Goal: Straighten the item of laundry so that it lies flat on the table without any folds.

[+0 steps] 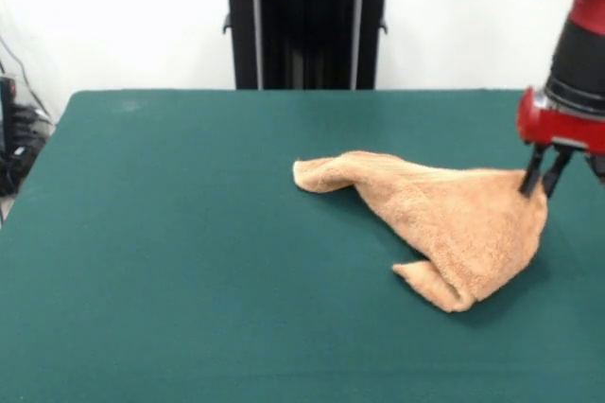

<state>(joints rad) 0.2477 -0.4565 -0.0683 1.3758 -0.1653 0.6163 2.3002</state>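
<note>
The orange-tan towel (454, 223) lies crumpled on the dark green table (189, 252), right of centre. It is folded over itself, with one rolled tip pointing left and another folded tip pointing toward the front edge. My gripper (541, 185) comes down at the right edge of the front view. Its two dark fingers are closed on the towel's far right corner, which rises slightly up to them.
The robot's black pedestal (304, 20) stands behind the table's far edge. Cables and dark gear (14, 138) sit off the table's left side. The towel's right part lies near the table's right edge.
</note>
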